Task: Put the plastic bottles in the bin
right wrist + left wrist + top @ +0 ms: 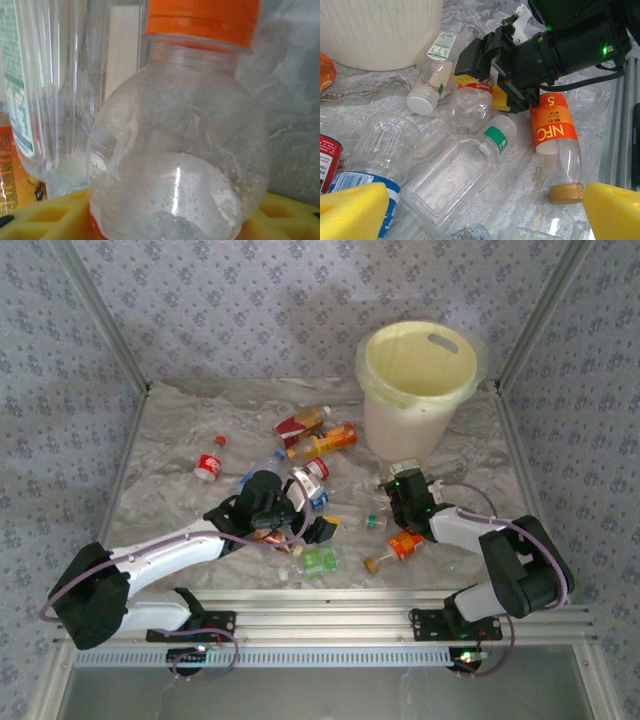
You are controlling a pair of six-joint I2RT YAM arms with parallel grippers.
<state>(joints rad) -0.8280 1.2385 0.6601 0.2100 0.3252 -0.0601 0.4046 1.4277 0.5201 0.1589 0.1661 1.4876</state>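
Note:
The pale yellow bin (pixel 400 425) stands at the back right, and its wall (pixel 380 30) also fills the top left of the left wrist view. Plastic bottles lie scattered in front of it. My right gripper (pixel 392 488) (pixel 487 82) (pixel 165 220) is down on the table, its yellow pads part open around a clear bottle with an orange cap (pixel 175 150) (pixel 470 102). My left gripper (pixel 300 530) (pixel 480 210) hangs open over a flat clear bottle with a green neck band (pixel 455 175), its pads well apart. An orange-labelled NFC bottle (pixel 552 127) lies beside the right gripper.
More bottles lie toward the back: a red-labelled one (pixel 208 466), an orange one (pixel 322 443) and a crushed green one (pixel 320 560) near the front. A metal rail (pixel 330 615) edges the table's near side. Patterned walls close in the sides.

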